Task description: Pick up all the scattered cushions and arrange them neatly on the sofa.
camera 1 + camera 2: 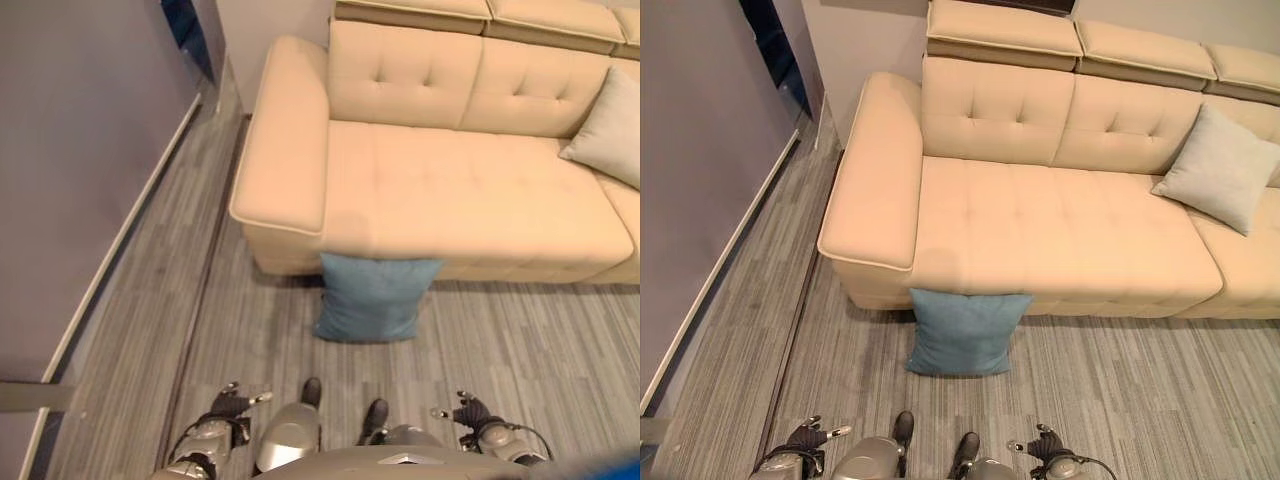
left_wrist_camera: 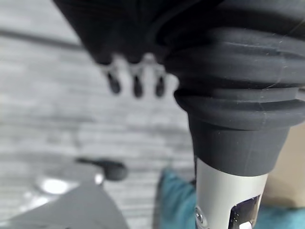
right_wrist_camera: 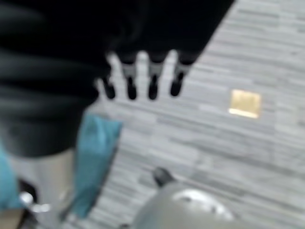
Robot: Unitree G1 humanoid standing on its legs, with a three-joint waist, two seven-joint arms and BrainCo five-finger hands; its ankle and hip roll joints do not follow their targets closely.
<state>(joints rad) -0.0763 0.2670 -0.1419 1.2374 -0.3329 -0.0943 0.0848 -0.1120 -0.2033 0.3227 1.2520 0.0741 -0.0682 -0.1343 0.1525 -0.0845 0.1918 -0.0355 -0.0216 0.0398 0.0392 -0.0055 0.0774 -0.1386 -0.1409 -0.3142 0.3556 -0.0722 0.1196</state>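
Observation:
A blue cushion point(image 1: 373, 298) leans upright on the floor against the front of the beige sofa point(image 1: 460, 190), just right of its left armrest. A light grey cushion point(image 1: 1220, 168) rests on the sofa seat against the backrest, toward the right. My left hand point(image 1: 232, 404) hangs low at the near left, fingers straight and holding nothing. My right hand point(image 1: 468, 410) hangs low at the near right, also open and empty. Both hands are well short of the blue cushion point(image 2: 178, 202), which shows in both wrist views point(image 3: 95, 160).
A grey wall point(image 1: 70, 180) with a pale skirting board runs along the left. Grey striped floor point(image 1: 520, 340) spreads in front of the sofa. A small brass floor plate point(image 3: 245, 103) sits in the floor near my right hand.

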